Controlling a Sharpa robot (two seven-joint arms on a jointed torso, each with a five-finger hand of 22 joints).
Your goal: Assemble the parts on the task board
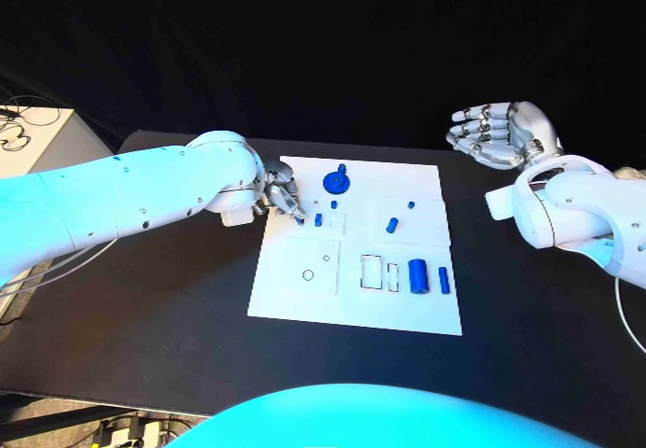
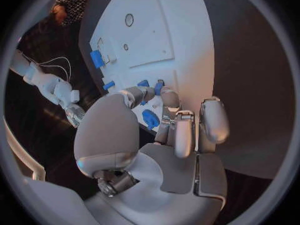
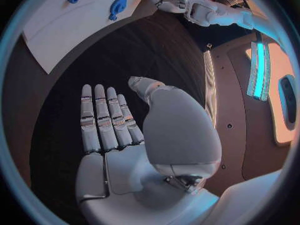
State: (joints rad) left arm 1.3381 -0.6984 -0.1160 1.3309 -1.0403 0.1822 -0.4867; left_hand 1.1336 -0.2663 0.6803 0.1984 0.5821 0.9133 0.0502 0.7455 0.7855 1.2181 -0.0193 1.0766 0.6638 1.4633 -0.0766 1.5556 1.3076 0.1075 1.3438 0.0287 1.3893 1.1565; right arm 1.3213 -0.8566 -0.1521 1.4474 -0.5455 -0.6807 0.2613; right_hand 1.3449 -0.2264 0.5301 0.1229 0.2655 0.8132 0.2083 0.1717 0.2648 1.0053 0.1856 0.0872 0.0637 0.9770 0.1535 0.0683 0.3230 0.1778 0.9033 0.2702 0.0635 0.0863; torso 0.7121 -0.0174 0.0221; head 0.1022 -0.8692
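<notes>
Head view: left robot hand fingertips hide blue part's top.

Parts lie on the task board, centred on the table.

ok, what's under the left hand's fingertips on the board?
The left hand reaches over the task board edge, fingertips at a small blue part. Whether it is pinched cannot be told; the fingers cover the contact.

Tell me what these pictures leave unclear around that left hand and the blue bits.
- Head view: the left hand covers its own fingertips, hiding whether they pinch the small blue part.
- Left wrist view: fingers partly cover blue parts.
</notes>
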